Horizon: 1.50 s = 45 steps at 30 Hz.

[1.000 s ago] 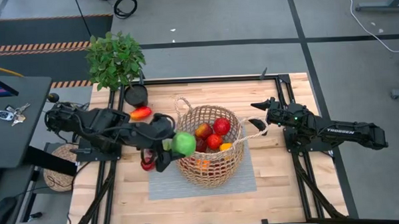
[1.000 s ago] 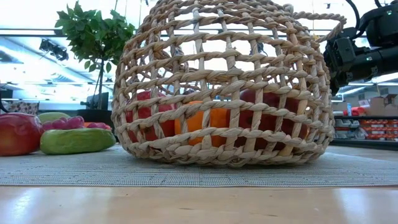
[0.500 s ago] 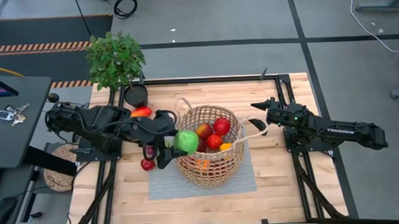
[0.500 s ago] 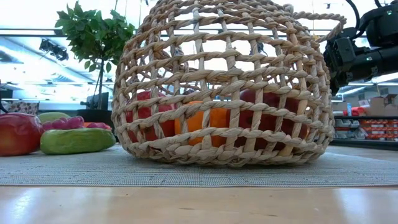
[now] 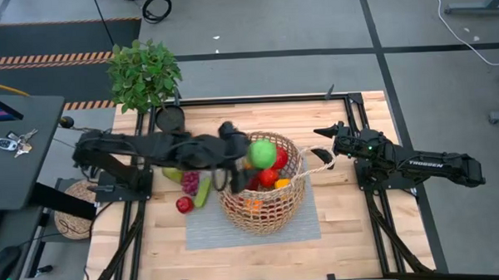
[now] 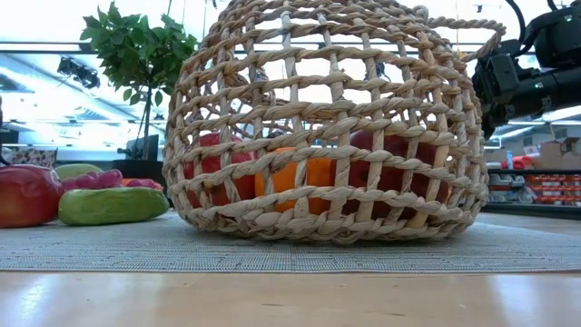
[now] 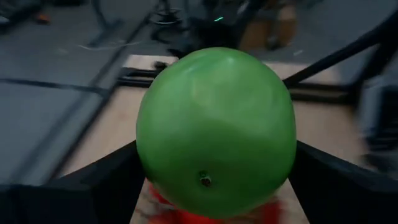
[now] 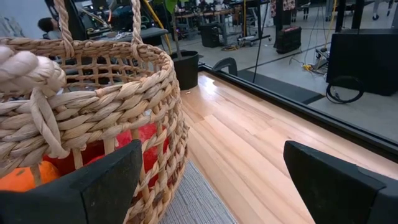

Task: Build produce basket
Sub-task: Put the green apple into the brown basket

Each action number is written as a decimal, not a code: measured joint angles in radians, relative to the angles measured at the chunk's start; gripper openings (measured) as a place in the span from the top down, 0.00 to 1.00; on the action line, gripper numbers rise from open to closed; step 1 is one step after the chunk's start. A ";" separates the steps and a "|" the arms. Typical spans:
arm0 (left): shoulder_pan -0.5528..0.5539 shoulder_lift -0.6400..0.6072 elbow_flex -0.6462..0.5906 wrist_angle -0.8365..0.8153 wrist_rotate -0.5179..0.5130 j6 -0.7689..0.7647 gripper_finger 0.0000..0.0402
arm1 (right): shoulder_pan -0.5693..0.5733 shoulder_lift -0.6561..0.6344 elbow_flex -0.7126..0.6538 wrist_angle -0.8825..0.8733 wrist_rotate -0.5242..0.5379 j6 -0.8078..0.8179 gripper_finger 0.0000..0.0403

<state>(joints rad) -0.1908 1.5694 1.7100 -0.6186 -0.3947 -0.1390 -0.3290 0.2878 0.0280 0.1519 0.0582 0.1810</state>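
Observation:
The tan wicker basket (image 5: 262,189) stands on a grey mat, with red apples (image 5: 271,168) and an orange (image 6: 304,173) inside. My left gripper (image 5: 243,153) reaches in from the table's left and is shut on a green apple (image 5: 262,152) above the basket's opening. A red apple (image 5: 183,205), a green cucumber (image 5: 203,191) and purple grapes (image 5: 189,182) lie on the table left of the basket. My right gripper (image 5: 325,146) stands open beside the basket's right loop handle (image 8: 28,74); I cannot tell whether it touches it. My left gripper pinches the green apple between its two fingers (image 7: 93,186), one on each side (image 7: 149,155) of the fruit. The fingers come from the table's left, slanting a little downward. The apple is lifted clear, above the fruit in the basket.
A leafy potted plant (image 5: 144,73) in a black pot (image 5: 170,118) stands at the far left corner. The grey mat (image 5: 236,232) lies under the basket. A black frame (image 5: 348,99) borders the wooden table. Bare wood (image 5: 352,228) shows right of the mat and near the front edge.
My left gripper has carried the green apple from outside the basket's left rim toward the right and far edges, over the basket's opening, rolling as it went. The grapes and cucumber it stood above now show. My right arm has kept still.

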 joint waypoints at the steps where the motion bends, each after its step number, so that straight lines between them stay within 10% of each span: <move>1: 0.014 0.021 0.000 0.010 -0.010 0.035 0.12 | 0.000 0.000 0.000 0.002 0.000 0.000 0.02; 20: 0.056 0.333 -0.001 0.075 -0.474 1.097 0.12 | 0.000 0.000 0.000 0.005 0.000 0.000 0.02; 45: 0.090 0.362 0.000 -0.271 -0.131 0.513 0.12 | 0.000 0.000 0.000 0.012 0.000 0.000 0.02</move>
<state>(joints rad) -0.1009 1.9316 1.7096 -0.8891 -0.5261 0.3742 -0.3290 0.2878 0.0280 0.1638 0.0579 0.1810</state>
